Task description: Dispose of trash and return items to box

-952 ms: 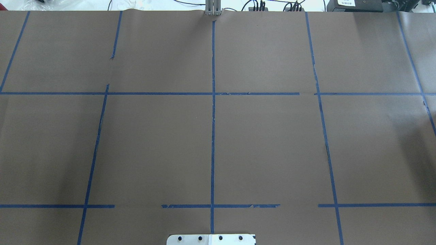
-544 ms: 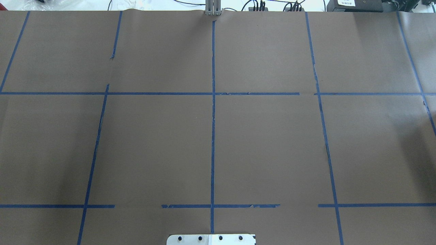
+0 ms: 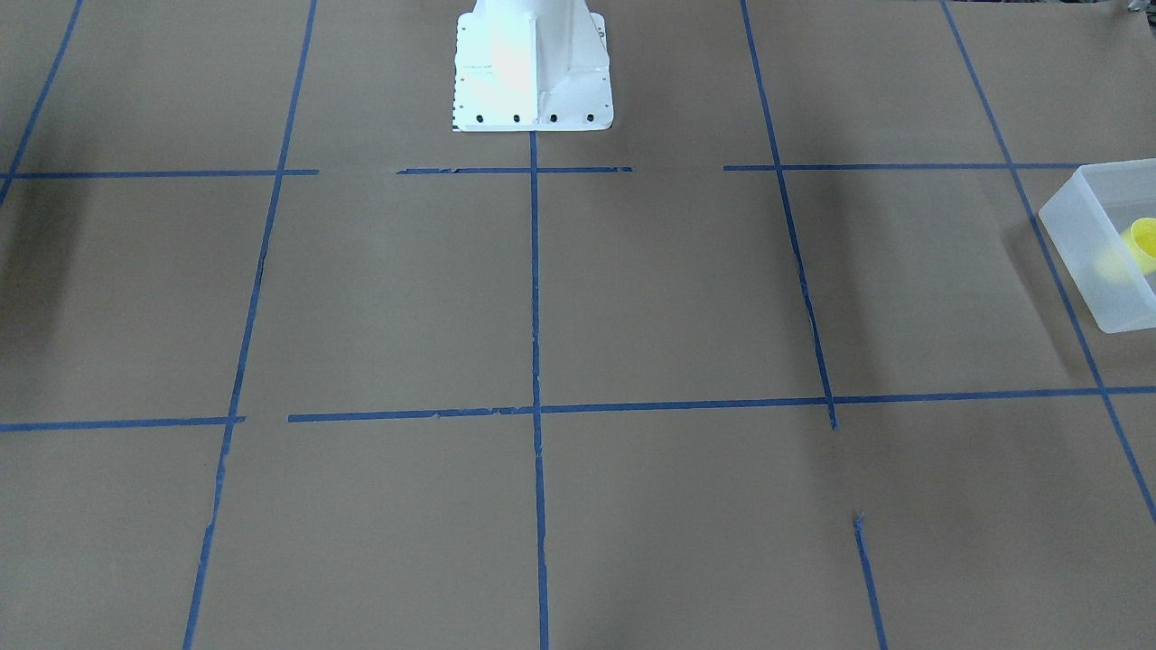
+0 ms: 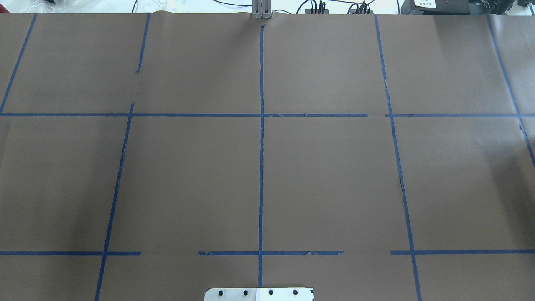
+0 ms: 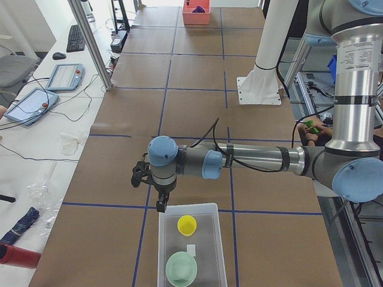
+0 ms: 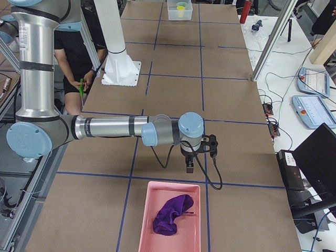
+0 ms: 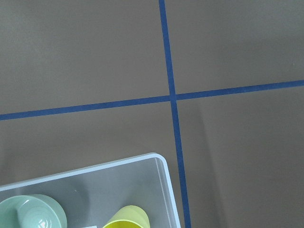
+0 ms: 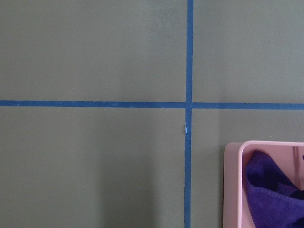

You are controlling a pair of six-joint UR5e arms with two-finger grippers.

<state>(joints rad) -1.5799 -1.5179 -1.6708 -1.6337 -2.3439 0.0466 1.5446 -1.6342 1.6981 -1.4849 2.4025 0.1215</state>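
Note:
The frosted translucent box [image 5: 188,205] stands at the table's left end. The yellow cup [image 5: 187,225] stands upright inside it, beside a pale green bowl [image 5: 181,269]. Box [image 7: 109,185], cup [image 7: 126,219] and bowl [image 7: 31,211] show in the left wrist view. In the front-facing view the box [image 3: 1084,244] and cup [image 3: 1142,242] sit at the right edge. My left gripper [image 5: 160,206] points down just outside the box's far wall. My right gripper [image 6: 189,169] points down just beyond a pink tray [image 6: 168,184]. I cannot tell whether either gripper is open or shut.
The pink tray [image 8: 232,185] at the table's right end holds a purple cloth [image 8: 273,194], which also shows in the exterior right view [image 6: 170,212]. A small white piece [image 5: 191,249] lies in the box. The robot's white base [image 3: 533,63] stands mid-table at the near edge. Blue tape lines grid the brown table.

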